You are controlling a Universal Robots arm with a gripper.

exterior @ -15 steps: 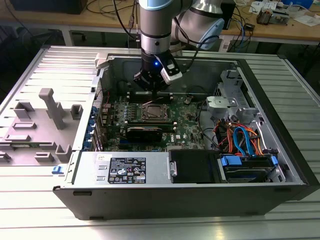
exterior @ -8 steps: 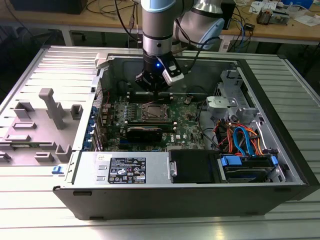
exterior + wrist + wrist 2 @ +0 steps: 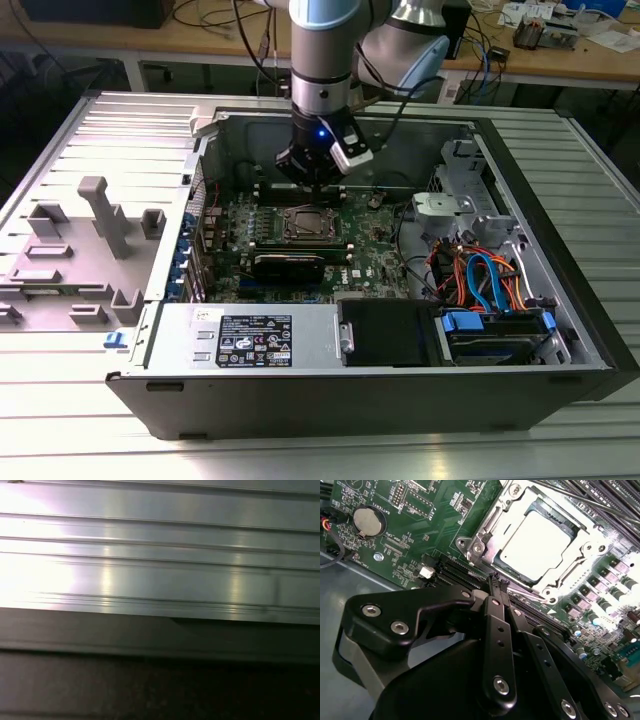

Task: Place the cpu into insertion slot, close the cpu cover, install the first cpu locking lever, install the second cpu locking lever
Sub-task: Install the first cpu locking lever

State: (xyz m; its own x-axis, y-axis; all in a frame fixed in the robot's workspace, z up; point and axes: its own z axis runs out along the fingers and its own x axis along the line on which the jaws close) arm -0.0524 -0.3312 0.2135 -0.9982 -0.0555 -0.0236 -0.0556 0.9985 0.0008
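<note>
Two steps look done: the cpu (image 3: 534,544) sits in the insertion slot (image 3: 485,535) under the cpu cover (image 3: 568,576), while the pincer (image 3: 498,582), closed and empty, hovers just beside the slot.

In the second wrist view the gripper (image 3: 498,581) body hides the board toward 6 o'clock; the cpu (image 3: 535,540) glares white, its surface unreadable. The insertion slot (image 3: 547,532) is cut off at 12 o'clock.

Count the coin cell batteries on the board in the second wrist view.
1: the coin cell battery sits on the green board, apart from the cpu. The gripper may hide others.
</note>
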